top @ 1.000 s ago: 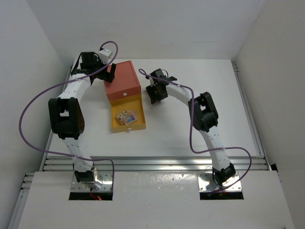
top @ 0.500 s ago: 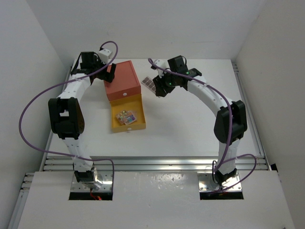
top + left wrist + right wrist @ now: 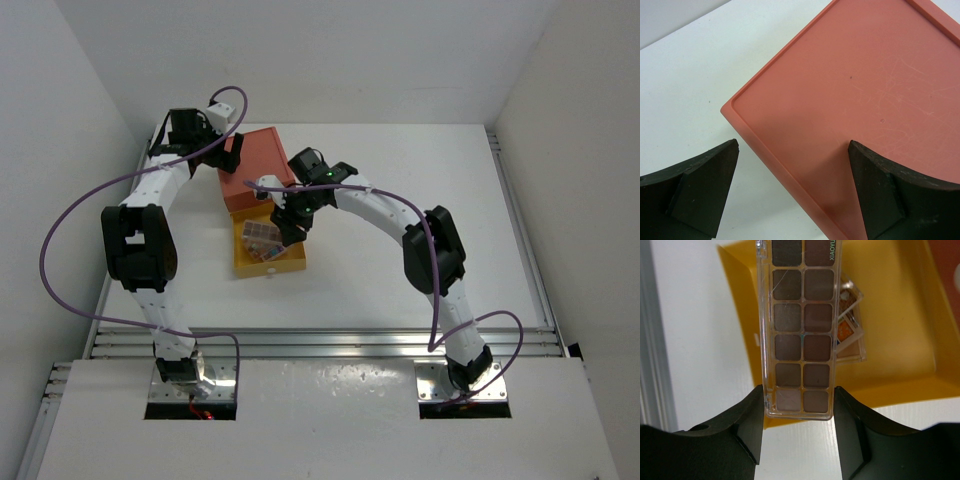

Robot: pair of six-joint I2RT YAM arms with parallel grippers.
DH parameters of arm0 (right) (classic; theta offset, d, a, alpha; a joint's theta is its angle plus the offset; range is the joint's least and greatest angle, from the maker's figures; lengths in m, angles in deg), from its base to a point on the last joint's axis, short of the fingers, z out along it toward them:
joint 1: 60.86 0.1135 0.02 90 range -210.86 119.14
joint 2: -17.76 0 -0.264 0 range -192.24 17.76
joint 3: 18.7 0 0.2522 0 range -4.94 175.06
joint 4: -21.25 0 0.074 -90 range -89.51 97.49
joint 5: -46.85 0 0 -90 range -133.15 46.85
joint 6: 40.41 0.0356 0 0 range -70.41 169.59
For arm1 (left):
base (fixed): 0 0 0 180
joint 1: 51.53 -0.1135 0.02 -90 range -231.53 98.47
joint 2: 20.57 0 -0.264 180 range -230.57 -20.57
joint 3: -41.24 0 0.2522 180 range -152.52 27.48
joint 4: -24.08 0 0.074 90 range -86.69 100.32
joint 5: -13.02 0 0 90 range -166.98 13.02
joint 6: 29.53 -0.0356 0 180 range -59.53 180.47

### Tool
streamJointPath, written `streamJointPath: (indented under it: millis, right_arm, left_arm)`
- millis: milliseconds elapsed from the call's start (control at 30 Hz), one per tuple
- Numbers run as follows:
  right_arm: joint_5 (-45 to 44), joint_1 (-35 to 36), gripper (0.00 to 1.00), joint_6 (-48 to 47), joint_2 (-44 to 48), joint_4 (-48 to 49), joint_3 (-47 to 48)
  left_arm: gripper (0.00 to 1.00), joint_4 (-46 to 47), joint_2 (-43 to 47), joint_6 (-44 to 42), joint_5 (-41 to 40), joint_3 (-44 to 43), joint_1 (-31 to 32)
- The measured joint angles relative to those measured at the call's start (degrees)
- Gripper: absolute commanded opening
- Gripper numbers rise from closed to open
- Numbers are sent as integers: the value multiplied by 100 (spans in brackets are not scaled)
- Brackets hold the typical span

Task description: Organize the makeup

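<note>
Pinching the long clear palette [image 3: 802,325] by its near short end, the right gripper [image 3: 799,412] presses 1 finger on each long side. The palette has 2 rows of brown squares. Its long way points straight out from the gripper, over the open yellow drawer [image 3: 900,315], and the held end is right at the drawer's edge by the white table [image 3: 700,340]. Small square palettes [image 3: 852,330] with orange and tan lie in the drawer, partly under it, so I think it would land on them. 1 drawer wall is close beside it and may get bumped. The left gripper [image 3: 792,150] is spread wide and holds nothing, over a corner of the orange-red box [image 3: 865,100], so the right arm is nearer.
</note>
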Motion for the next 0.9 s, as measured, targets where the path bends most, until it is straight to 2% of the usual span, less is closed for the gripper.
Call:
streamJointPath:
  millis: [100, 133, 200, 233, 367, 467, 667, 733, 867, 900]
  right_arm:
    - [-208, -2, 8, -76, -264, 52, 2]
    - [-278, 0, 19, -87, -334, 74, 0]
    - [-380, -2, 32, -92, -435, 181, -22]
    - [-426, -4, 52, -66, -455, 245, -35]
    - [-570, 0, 82, 129, -474, 577, -55]
    - [-719, 15, 89, 227, -474, 852, -55]
    - [-962, 17, 89, 398, -461, 1248, -55]
    - [-1060, 17, 85, 562, -387, 1434, -129]
    - [-1180, 17, 60, 946, 258, 1827, -748]
    - [-1191, 17, 42, 1180, 514, 1947, -949]
  left_arm:
    - [97, 0, 0, 0, 0, 0, 0]
    - [97, 0, 0, 0, 2, 0, 0]
    - [97, 0, -2, 0, 2, 0, 0]
    - [97, -2, -2, 2, 2, 0, 0]
    - [97, 0, -2, 2, 9, 0, 0]
    - [97, -4, -2, 2, 11, 0, 0]
    - [97, -4, -2, 2, 20, 0, -2]
    - [97, -4, -2, 2, 22, 0, -2]
    - [97, -4, -2, 2, 22, 0, -2]
    - [97, -4, -2, 2, 22, 0, -2]
